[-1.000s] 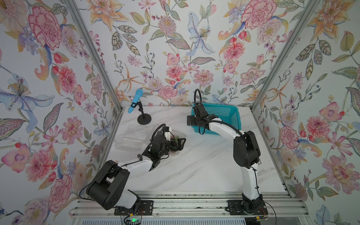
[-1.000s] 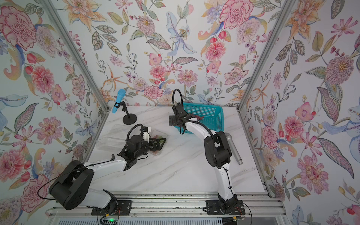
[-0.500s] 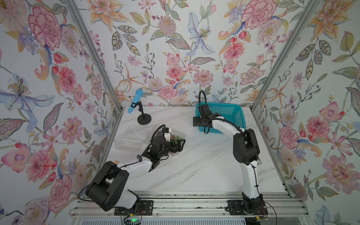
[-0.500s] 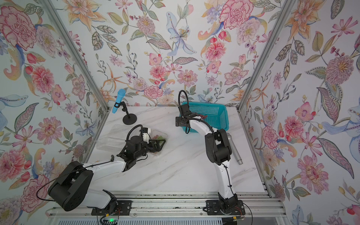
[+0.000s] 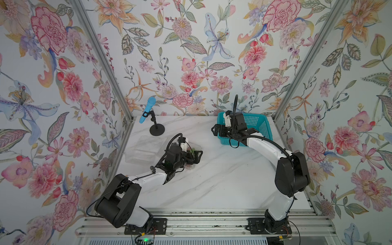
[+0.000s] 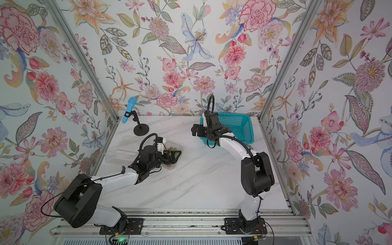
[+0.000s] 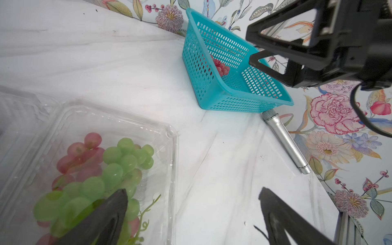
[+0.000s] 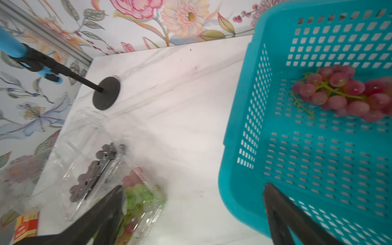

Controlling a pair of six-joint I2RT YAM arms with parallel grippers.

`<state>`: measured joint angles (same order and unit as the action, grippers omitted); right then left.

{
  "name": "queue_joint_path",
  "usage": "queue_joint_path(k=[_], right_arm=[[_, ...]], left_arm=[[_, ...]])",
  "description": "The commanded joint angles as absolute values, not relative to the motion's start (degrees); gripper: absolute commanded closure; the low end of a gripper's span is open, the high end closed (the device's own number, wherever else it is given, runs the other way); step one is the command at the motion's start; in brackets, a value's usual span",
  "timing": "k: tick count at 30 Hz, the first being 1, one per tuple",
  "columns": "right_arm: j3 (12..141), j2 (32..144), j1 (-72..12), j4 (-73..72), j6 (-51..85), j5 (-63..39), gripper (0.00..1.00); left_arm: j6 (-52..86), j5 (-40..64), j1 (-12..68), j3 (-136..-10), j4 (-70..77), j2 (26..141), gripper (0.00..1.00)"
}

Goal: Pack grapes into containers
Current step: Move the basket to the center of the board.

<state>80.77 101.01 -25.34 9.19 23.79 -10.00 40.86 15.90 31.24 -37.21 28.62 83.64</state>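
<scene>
The left arm lies low, its forearm stretched from the near-left base toward the middle of the counter (image 5: 222,180), with the wrist over an open clear box (image 7: 169,135). The left pincer (image 7: 193,191) is spread wide and grips nothing. One finger (image 7: 101,218) hangs over the green grapes (image 7: 118,165) in that box (whether it touches them I cannot tell), and the other hangs over bare marble. A bunch of red grapes (image 7: 84,152) lies beside and partly under the green ones in the same box.

The right arm stands with its elbow raised, its forearm reaching to the far side and its wrist bent downward. The right pincer (image 8: 194,187) is also spread wide and empty. It straddles one end wall of the teal basket (image 8: 244,127) from above, one finger over the basket and one outside it. Another red bunch (image 8: 343,89) lies in the basket.

More clear boxes (image 5: 146,146) sit at the left, and dark round shapes (image 8: 95,169) show through one. A silver microphone (image 7: 284,140) lies beside the basket. A red-and-yellow label (image 8: 25,224) is too blurred to read.
</scene>
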Motion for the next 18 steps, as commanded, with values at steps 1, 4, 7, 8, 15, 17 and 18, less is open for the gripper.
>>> queue_joint_path(k=[1,4,7,8,15,17,18], right_arm=[[73.77,98.47,-26.14,2.27,28.31,-13.85,0.01],[66.16,96.8,-26.62,-2.96,30.71,-15.04,0.01],[60.89,97.18,-26.72,-7.28,32.24,-18.75,0.01],[59.19,97.34,-26.72,-9.01,33.15,-19.21,0.0],[53.16,99.1,-26.38,-18.67,39.95,-20.81,0.0],[52.8,100.13,-26.37,-20.88,42.12,-21.4,0.01],[52.62,100.7,-26.37,-21.82,42.99,-21.76,0.01]], left_arm=[[39.15,14.03,31.2,-38.1,28.04,84.07,0.0],[39.83,14.15,31.38,-36.52,30.84,84.1,0.0],[39.75,13.95,31.38,-35.55,30.89,83.43,0.0],[39.73,13.97,31.45,-35.11,31.23,83.01,0.0],[37.38,15.35,31.47,-35.5,28.62,81.65,0.0],[37.18,15.8,31.54,-35.67,28.71,81.74,0.0],[37.22,16.03,31.42,-35.68,28.89,81.95,0.0]])
